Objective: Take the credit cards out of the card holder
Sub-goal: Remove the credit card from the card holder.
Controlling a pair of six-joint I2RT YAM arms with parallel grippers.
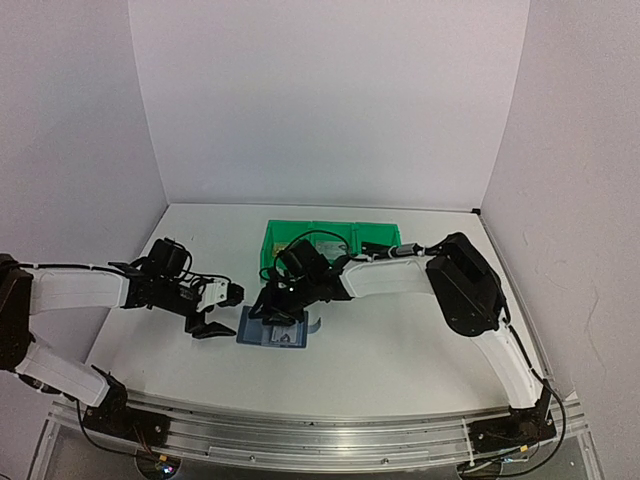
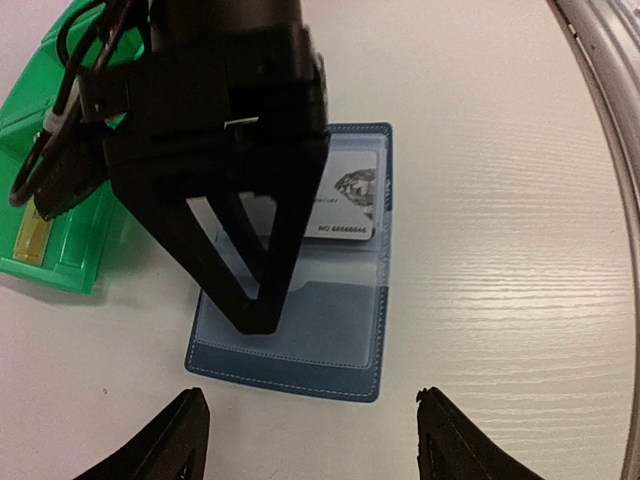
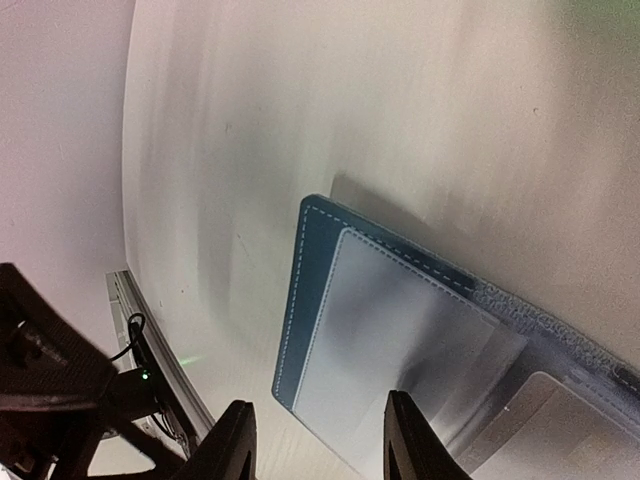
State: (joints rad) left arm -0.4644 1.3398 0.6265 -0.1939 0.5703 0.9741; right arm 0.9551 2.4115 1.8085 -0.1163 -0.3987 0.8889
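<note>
Left wrist, right pincer [image 2: 256,316] above card holder [image 2: 335,335]

right gripper [image 3: 318,402] over card holder [image 3: 312,290], green bins [image 1: 330,232] behind, near side open

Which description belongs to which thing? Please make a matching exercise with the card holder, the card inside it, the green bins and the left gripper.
Things:
1. card holder
2. silver-grey card
3. green bins
4. left gripper

Descriptions:
a. open, holding nothing
b. tucked inside the holder
c. blue, spread open and lying flat
d. standing beyond the holder, on its far side

Pairs: 1-c, 2-b, 3-d, 4-a.
</note>
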